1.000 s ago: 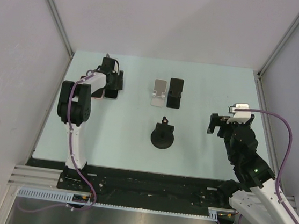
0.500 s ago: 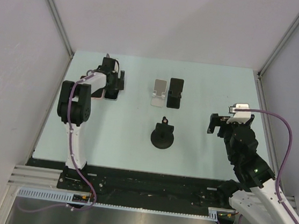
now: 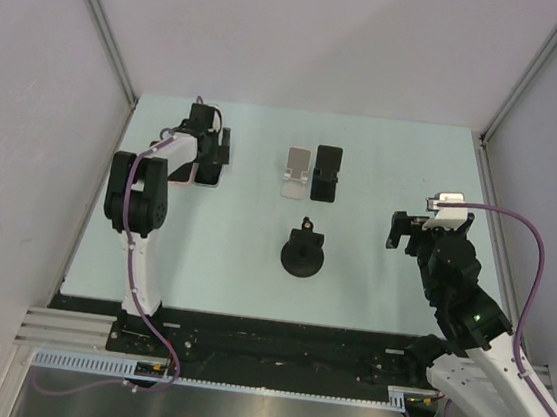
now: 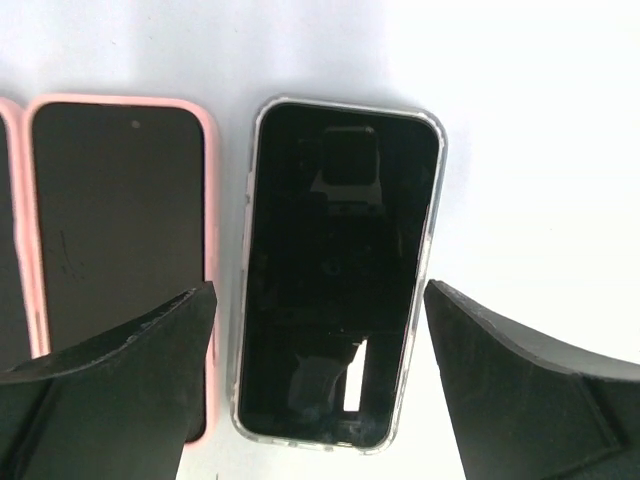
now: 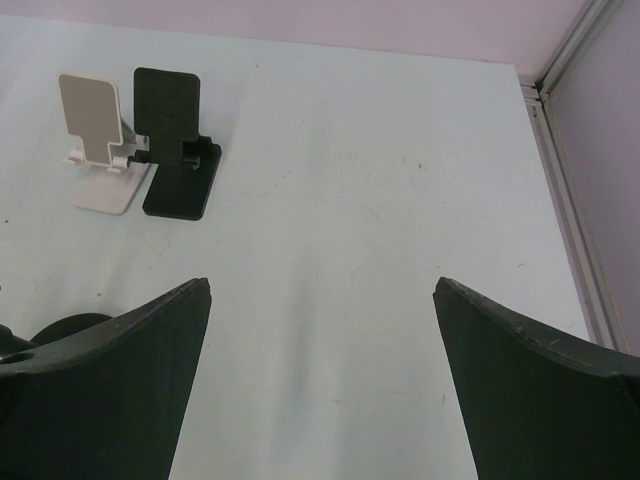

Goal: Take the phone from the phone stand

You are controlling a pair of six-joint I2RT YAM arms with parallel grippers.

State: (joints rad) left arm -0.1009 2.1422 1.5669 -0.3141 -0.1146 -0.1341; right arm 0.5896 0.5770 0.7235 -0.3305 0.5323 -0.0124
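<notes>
A phone (image 4: 340, 250) in a clear case lies flat, screen up, on the table at the far left. My left gripper (image 4: 318, 288) hovers over its lower half, open, with one finger on each side and neither touching it. In the top view the left gripper (image 3: 214, 156) covers most of that phone. Mid-table stand a white phone stand (image 3: 297, 173), a black phone stand (image 3: 327, 174) and a round black stand (image 3: 303, 255); none holds a phone. My right gripper (image 3: 407, 231) is open over bare table at the right, with nothing between its fingers (image 5: 150, 380).
A pink-cased phone (image 4: 120, 220) lies flat just left of the clear-cased one, under my left finger (image 4: 130, 380). Another pink edge shows at the frame's left border. The white stand (image 5: 95, 130) and black stand (image 5: 175, 125) sit far left of the right gripper. Booth walls ring the table.
The left gripper's jaws have spread wider around the clear-cased phone and the wrist has risen slightly. The right arm has not moved.
</notes>
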